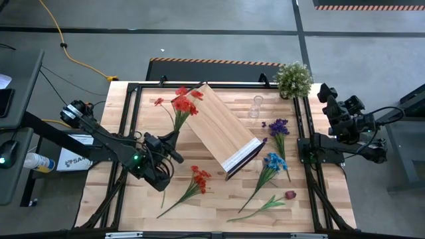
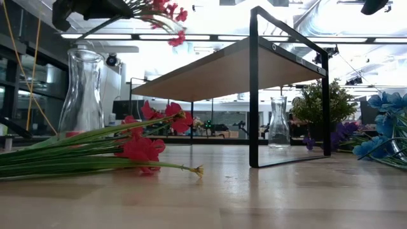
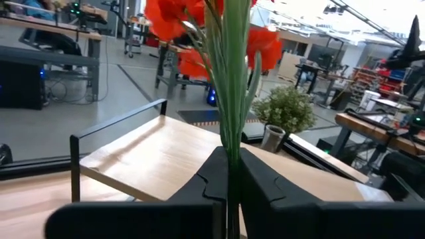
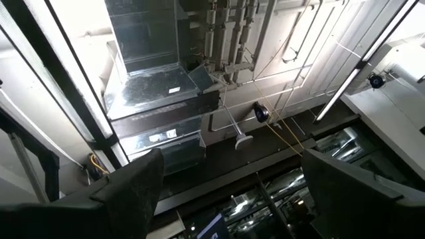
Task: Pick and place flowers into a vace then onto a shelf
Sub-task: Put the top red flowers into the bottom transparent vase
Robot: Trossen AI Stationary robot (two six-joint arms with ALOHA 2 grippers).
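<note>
The left pincer (image 3: 229, 192) squeezes the thin green stems of the red flowers (image 1: 184, 103) and holds them up over the table (image 1: 219, 206), just beside the shelf (image 1: 222, 126). The stems look light and bendy, so low on the stems is likely the best place to hold. More soft flowers lie on the smooth wood. The glass vase (image 1: 255, 106) looks slippery and easy to break. The right pincer (image 4: 232, 186) waits open, far off.
</note>
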